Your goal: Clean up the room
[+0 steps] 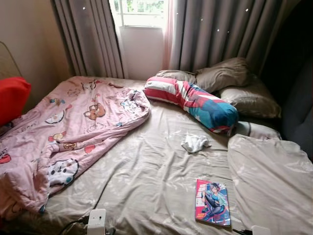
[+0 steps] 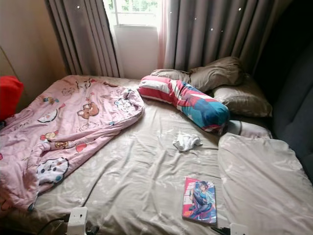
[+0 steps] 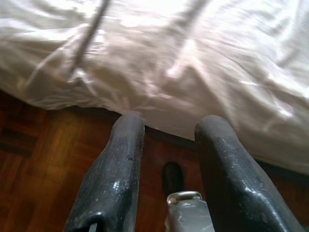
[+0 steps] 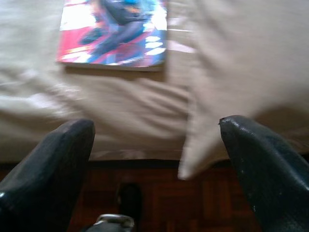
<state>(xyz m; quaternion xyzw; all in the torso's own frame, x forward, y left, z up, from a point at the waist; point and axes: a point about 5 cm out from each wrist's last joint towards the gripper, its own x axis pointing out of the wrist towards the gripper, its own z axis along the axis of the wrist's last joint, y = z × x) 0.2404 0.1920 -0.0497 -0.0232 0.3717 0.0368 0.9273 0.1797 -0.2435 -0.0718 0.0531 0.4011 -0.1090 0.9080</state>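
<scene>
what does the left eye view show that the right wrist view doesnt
Left eye view alone: pink cartoon-print quilt, striped red, white and blue bolster, crumpled white cloth, grey curtains. Right wrist view alone: open right gripper at the bed's edge, above brown parquet floor. Both: colourful comic book on the beige bedsheet.

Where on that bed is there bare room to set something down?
Bare sheet lies between the pink blanket, the white cloth and the comic book. The head end is crowded with the striped bolster and pillows.
</scene>
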